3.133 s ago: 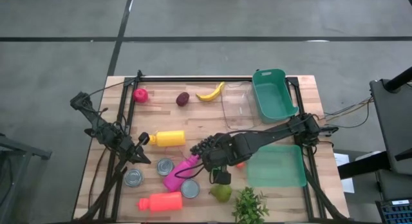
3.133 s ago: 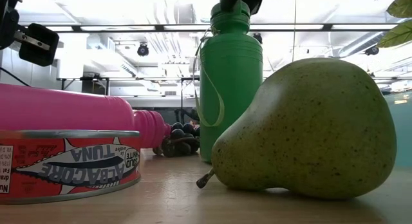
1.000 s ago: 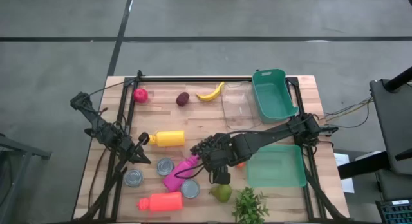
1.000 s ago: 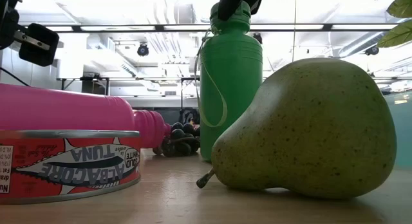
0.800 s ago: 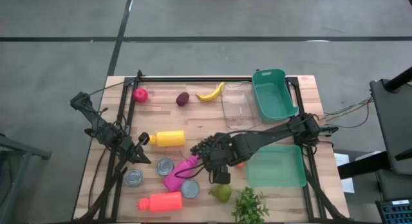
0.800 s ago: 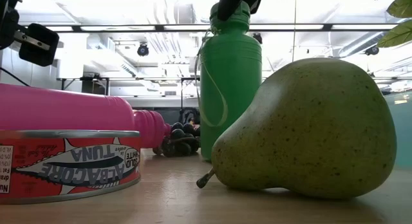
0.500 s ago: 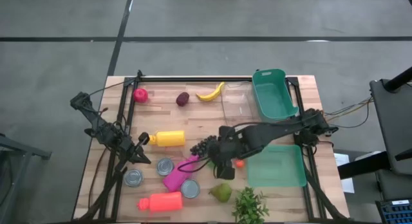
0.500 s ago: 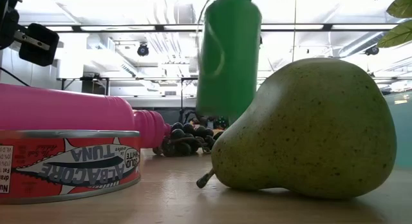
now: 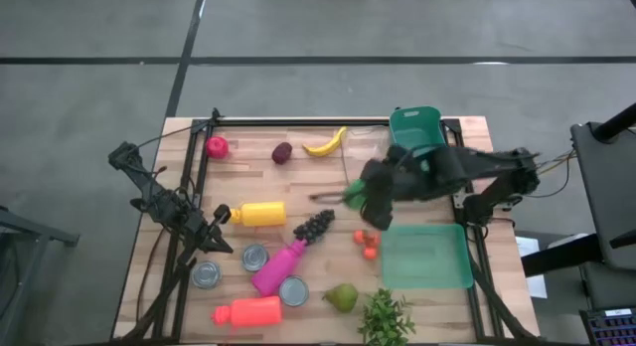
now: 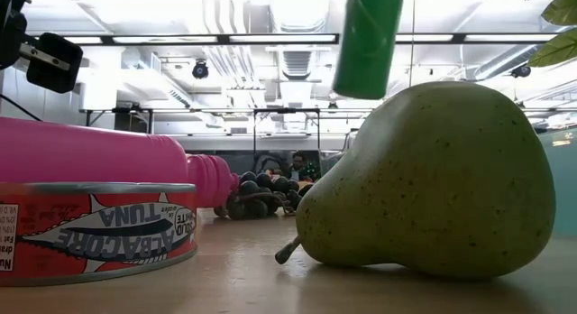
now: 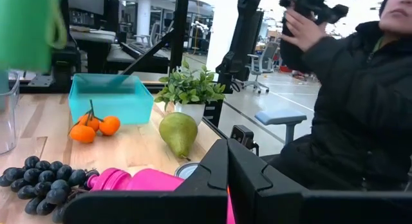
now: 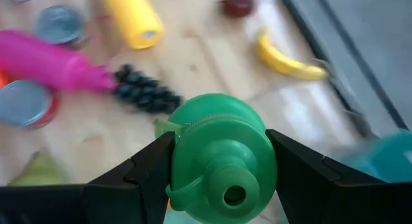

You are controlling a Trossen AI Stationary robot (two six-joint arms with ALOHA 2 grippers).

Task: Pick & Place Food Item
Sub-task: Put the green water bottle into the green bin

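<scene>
your right gripper point(image 12: 222, 163) pinches the smooth round green bottle point(image 12: 222, 163) aloft; its top cut off; left gripper point(image 11: 226, 161) pressed shut.

The right gripper point(image 9: 370, 195) hangs above the table point(image 9: 298, 182), clamped around the cap of a bottle point(image 9: 356, 194) lifted clear of the wood, over the near edge of the clear tub point(image 9: 364, 149). A bin point(image 9: 417, 137) sits right of that tub at the far edge, and a flat tray point(image 9: 427, 257) lies nearer, below the arm. A banana point(image 9: 325, 143) lies left of the tub. Small oranges point(image 9: 365, 244) sit just left of the tray, with grapes point(image 9: 314, 226) farther left. A pear point(image 9: 341, 297) rests at the near edge beside a plant point(image 9: 388, 318) (the two almost touching). The left gripper point(image 9: 221, 215) waits, shut, at the left side.
</scene>
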